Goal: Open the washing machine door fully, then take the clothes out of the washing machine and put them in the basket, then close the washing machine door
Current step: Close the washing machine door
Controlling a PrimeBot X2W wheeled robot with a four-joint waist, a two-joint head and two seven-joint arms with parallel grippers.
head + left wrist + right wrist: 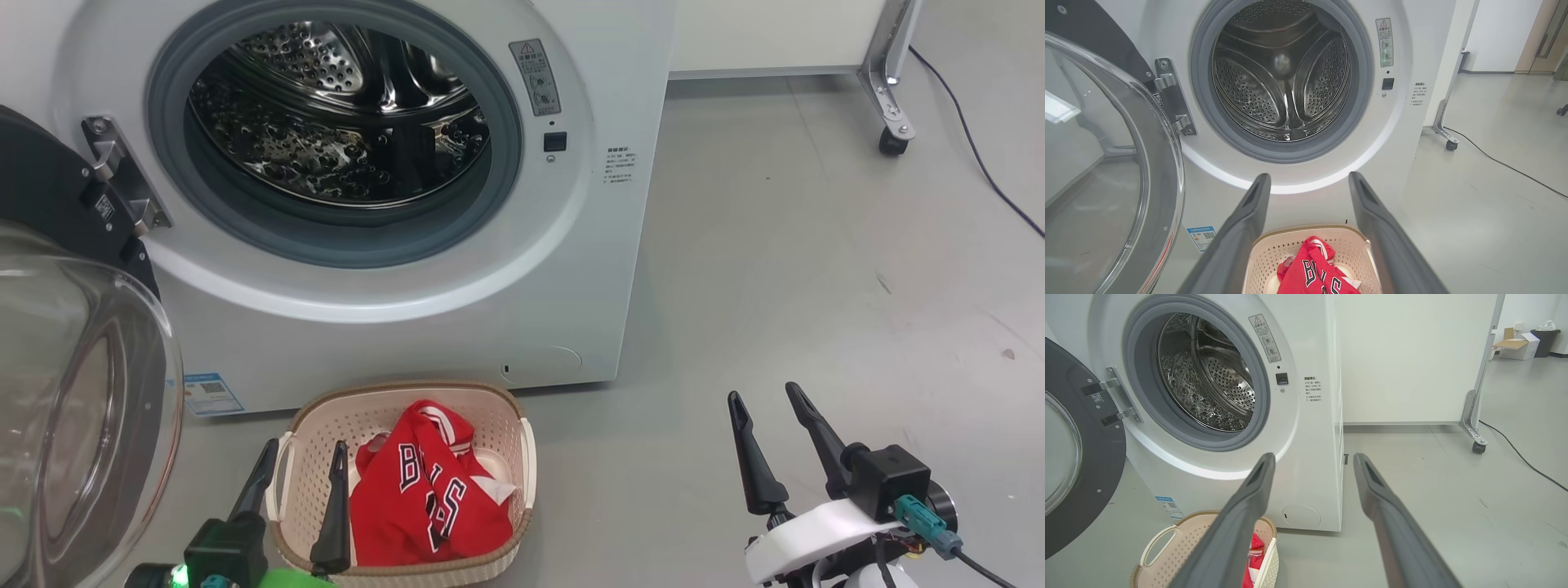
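Note:
The white washing machine stands with its steel drum bare inside. Its black washing machine door hangs swung wide open to the left, glass bowl bulging toward me; it also shows as the washing machine door and washing machine door. On the floor in front sits the cream basket, with the red clothes heaped inside. My left gripper hovers open over the basket's left side, nothing between its fingers. My right gripper is open above bare floor, right of the basket.
A white partition on a castor leg stands behind and right of the machine, with a black cable trailing across the grey floor. Cardboard boxes sit far off at the right. Open floor stretches right of the machine.

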